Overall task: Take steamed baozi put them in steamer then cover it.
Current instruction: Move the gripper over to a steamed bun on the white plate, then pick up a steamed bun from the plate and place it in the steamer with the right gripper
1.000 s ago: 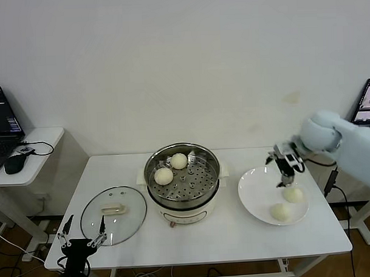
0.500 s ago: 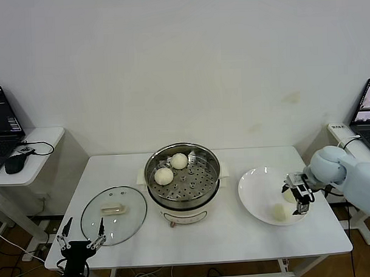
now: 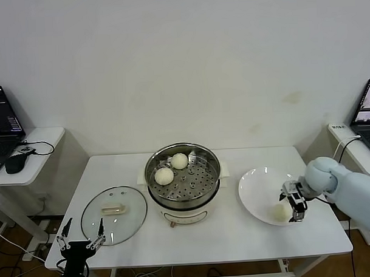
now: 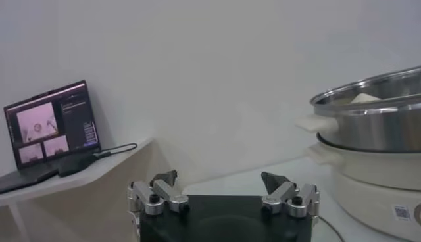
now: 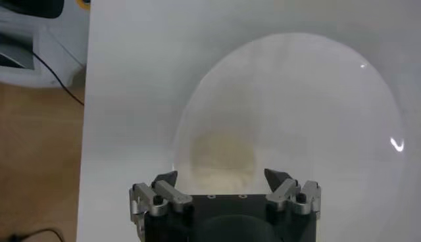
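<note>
White wall, white bench [image 3: 237,234] | right gripper [image 3: 295,207] spread wide over a steamed baozi [image 3: 279,213] on the plate [image 3: 254,197] by the bench's right edge | soft, squashable: pinch its sides gently | left gripper [image 3: 79,242] idle, open, front-left corner

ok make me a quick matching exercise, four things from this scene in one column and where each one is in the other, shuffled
Things:
1. glass lid
2. steamer
3. white plate
4. left hand

Places:
A. middle of the table, with two buns on its perforated tray
B. flat on the table, on the steamer's left
C. low at the table's front left corner, open
D. on the steamer's right, with the right hand down at a bun

Pairs: 1-B, 2-A, 3-D, 4-C
</note>
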Motion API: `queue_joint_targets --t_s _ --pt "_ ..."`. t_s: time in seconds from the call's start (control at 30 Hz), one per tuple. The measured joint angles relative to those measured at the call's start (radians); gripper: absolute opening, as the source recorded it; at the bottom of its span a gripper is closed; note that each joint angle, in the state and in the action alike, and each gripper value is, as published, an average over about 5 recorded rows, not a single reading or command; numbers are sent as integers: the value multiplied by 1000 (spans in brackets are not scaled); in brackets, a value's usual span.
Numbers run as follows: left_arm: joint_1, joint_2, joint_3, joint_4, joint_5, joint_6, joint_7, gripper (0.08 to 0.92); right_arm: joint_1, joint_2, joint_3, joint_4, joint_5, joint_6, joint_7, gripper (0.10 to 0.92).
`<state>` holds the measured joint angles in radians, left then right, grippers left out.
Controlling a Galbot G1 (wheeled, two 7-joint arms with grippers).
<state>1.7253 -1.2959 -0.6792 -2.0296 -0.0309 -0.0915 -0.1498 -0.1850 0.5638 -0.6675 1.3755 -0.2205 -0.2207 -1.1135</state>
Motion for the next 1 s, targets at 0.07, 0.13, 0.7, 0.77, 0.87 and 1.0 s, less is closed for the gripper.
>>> queue_joint_targets --t_s 0.07,0.13,0.7,0.77,0.87,1.0 --pt "-1 -1 1 1 0 0 0 823 -5 7 6 -7 -2 0 2 769" --pt "-2 -1 1 2 0 0 0 823 -8 13 9 -12 -2 -2 2 750" --pt "-7 -3 2 4 -1 -1 -1 823 -13 25 33 -39 -6 -9 -5 523" --pt "-6 -2 2 3 -1 -1 -1 823 -8 24 35 -36 -3 -9 -6 509" --pt "-5 0 2 1 -1 -1 -1 823 9 19 30 -29 6 -11 -11 510" --pt "-7 4 3 -5 -1 0 -1 823 60 17 9 -18 28 -17 -19 516"
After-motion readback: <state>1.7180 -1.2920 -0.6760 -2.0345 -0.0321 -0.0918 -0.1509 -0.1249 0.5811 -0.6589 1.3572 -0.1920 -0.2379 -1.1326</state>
